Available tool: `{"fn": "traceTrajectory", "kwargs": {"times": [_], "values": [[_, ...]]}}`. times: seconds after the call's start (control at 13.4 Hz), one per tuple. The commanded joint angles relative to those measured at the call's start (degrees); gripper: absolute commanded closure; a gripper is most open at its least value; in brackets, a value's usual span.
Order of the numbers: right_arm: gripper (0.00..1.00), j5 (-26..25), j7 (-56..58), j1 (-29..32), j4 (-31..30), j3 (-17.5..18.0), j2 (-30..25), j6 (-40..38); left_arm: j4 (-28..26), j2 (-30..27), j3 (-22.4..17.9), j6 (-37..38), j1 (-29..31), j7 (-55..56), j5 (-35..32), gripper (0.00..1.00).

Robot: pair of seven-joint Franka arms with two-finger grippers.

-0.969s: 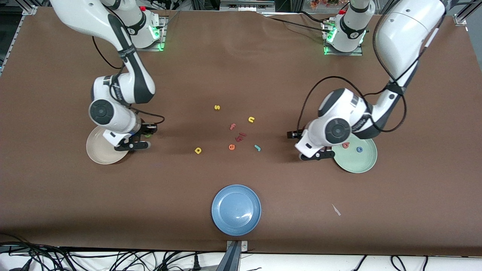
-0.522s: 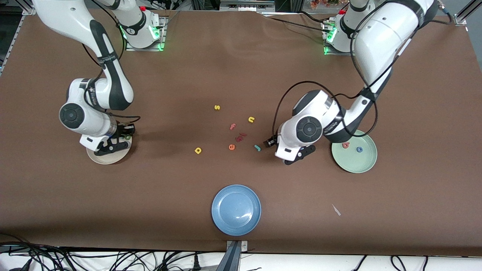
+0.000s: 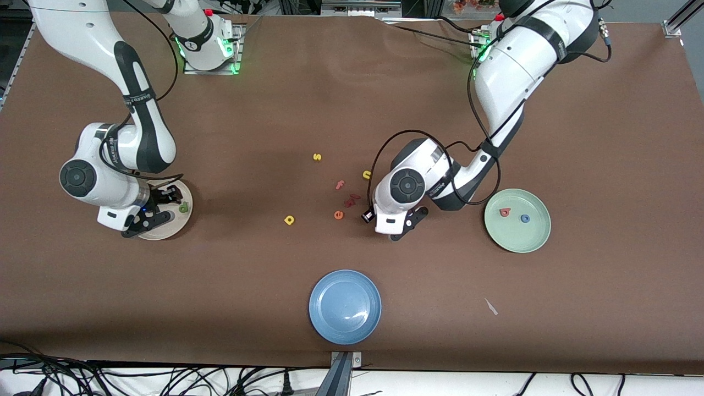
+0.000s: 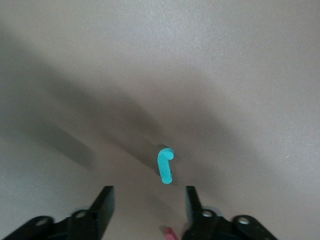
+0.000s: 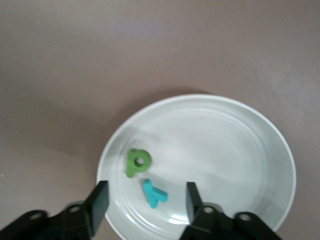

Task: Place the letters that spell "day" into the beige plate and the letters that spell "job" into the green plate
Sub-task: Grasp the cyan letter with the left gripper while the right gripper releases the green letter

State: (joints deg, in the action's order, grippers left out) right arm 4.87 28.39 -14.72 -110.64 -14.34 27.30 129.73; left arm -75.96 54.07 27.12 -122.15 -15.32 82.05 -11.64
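Take the step in hand as, most likely, the pick of the j [image 4: 165, 165], last of "job" outside the green plate [image 3: 528, 239], where b [image 3: 504, 212] and o [image 3: 525, 218] already lie, toward the left arm's end of the front view at mid-height. Look for the j on bare table in the middle of the front view, hidden there under the left wrist; read it from the left wrist view instead, lying flat just ahead of the left gripper [image 4: 148, 207], whose jaws stand released and apart with nothing between them. Bring the fingertips forward until the stem sits squarely between them, then lower to the cloth before clenching. Grip across the thin straight stem, not the hook, since soft foam probably squirms out of a crooked pinch. Keep clear of the e [image 3: 339, 215] close by. Lift straight up and check the hold before carrying to the green plate. Leave the right gripper [image 5: 145, 205] alone: jaws released, empty, over the beige plate [image 5: 240, 150], with d [image 5: 137, 162] and y [image 5: 154, 193] lying in it. Save the a [image 3: 289, 220], on open table a little below centre in the front view, for the right arm.
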Motion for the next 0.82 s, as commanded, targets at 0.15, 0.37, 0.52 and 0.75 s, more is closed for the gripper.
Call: {"fn": "traceTrajectory", "kwargs": {"times": [0.15, 0.37, 0.52, 0.75], "values": [[0.00, 0.75, -8.07, -0.58, 2.00, 6.15, 0.04, -0.97, 1.78, 2.18, -0.84, -2.92, -0.85, 0.57, 0.30, 0.57], [0.00, 0.66, -10.90, -1.10, 3.49, 10.91, 0.65, -0.62, 1.78, 2.44, -0.84, -3.01, -0.85, 0.04, -0.14, 0.58], [0.00, 0.22, -10.29, -2.06, 4.90, 11.79, 1.52, -0.35, 1.78, 2.79, -0.92, -3.09, -0.94, 0.04, -0.14, 0.60], [0.00, 0.22, -10.90, -7.06, 9.46, 12.23, 4.50, 0.26, 1.51, 3.58, -1.10, -3.70, -1.38, -0.31, -0.66, 0.77]]}}
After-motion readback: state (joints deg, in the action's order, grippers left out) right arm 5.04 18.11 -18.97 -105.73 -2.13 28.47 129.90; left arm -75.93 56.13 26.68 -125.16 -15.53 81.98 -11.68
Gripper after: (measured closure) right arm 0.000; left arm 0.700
